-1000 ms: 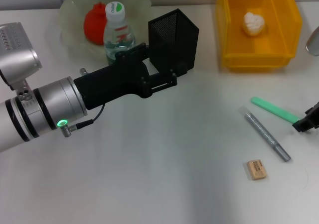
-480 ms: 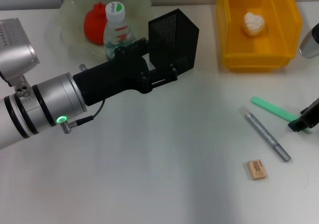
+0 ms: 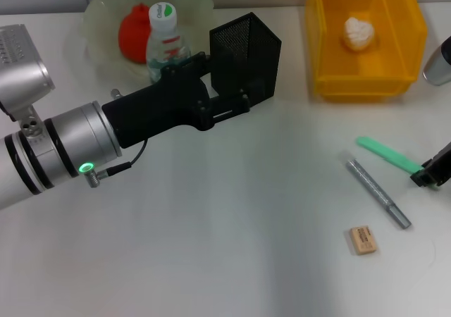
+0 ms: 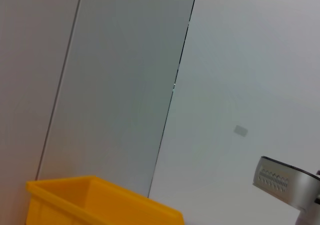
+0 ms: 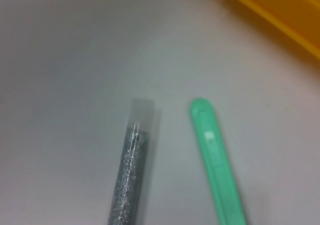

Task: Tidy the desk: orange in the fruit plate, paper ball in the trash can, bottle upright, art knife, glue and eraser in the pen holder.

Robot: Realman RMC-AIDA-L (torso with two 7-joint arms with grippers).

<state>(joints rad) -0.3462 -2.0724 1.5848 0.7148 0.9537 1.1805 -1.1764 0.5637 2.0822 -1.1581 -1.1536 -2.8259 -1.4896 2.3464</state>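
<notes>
One orange (image 3: 131,32), one bottle (image 3: 166,41) upright; one knife (image 3: 389,156), glue (image 3: 377,193), eraser (image 3: 363,239) on desk; gripper states unclear.

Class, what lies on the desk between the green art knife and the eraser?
In the head view, the grey glue stick lies between the art knife and the eraser.

The white desk (image 3: 232,232) carries a fruit plate (image 3: 106,14) at 11 o'clock, a bottle (image 3: 165,39) and black pen holder (image 3: 246,56) near 12, a yellow bin (image 3: 363,84) at 1, and a green art knife (image 3: 387,155), glue stick (image 3: 377,192) and eraser (image 3: 363,239) around 4.
</notes>
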